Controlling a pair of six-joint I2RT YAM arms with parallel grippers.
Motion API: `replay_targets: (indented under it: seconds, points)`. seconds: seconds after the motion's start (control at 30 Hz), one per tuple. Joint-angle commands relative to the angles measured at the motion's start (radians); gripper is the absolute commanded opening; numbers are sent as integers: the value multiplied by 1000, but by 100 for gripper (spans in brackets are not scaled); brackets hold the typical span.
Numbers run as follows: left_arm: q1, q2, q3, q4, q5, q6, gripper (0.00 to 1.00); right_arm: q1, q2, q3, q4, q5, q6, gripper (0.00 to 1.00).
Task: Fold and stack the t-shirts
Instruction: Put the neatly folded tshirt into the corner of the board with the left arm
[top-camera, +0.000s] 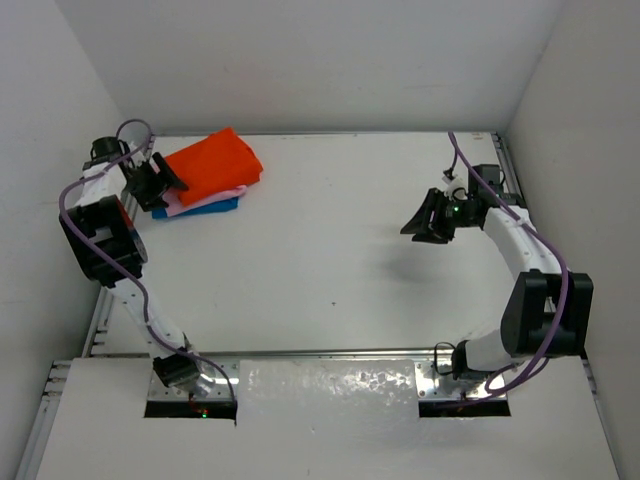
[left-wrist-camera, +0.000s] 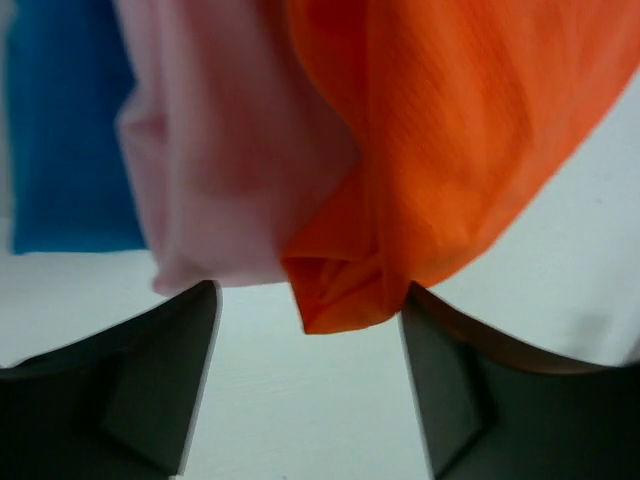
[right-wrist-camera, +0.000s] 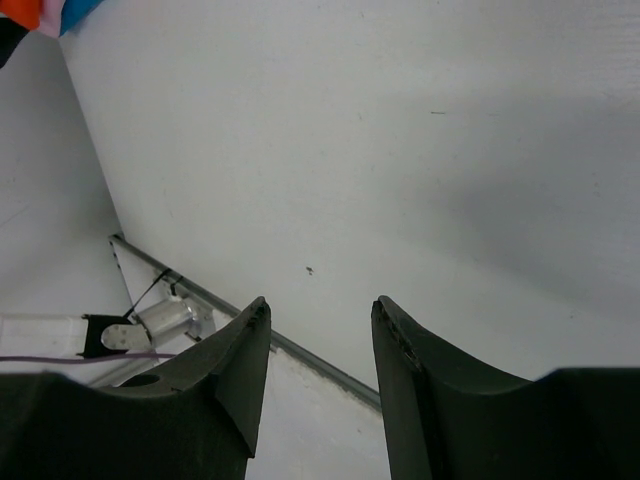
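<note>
The three folded t-shirts lie stacked at the table's far left: the orange-red one (top-camera: 215, 160) on top, the pink one (top-camera: 188, 205) under it, the blue one (top-camera: 208, 208) at the bottom. My left gripper (top-camera: 163, 184) is open right at the stack's left edge. In the left wrist view the orange shirt's corner (left-wrist-camera: 340, 290) hangs just ahead of the gap between the open fingers, with the pink shirt (left-wrist-camera: 220, 150) and blue shirt (left-wrist-camera: 70, 130) beside it. My right gripper (top-camera: 425, 222) is open and empty over the table's right side, far from the shirts.
White walls close the table at the back and sides. A metal rail (top-camera: 510, 175) runs along the right edge and another (top-camera: 300, 352) along the near edge. The right wrist view shows bare white table (right-wrist-camera: 400, 150) and the near rail (right-wrist-camera: 310, 355).
</note>
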Motion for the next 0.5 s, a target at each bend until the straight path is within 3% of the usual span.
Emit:
replay_targets:
  seconds: [0.0, 0.17, 0.3, 0.47]
  points:
    - [13, -56, 59, 61, -94, -13, 77, -1, 10, 52, 3, -10, -5, 44]
    - [13, -119, 103, 149, -204, -124, 81, -1, 19, 62, 6, -7, -3, 44]
    - [-8, -159, 70, 267, -66, -196, 82, -3, 24, 68, 8, -7, -1, 44]
    - [-47, -180, -28, 219, -55, -142, 82, -1, 26, 77, 14, -7, 5, 44]
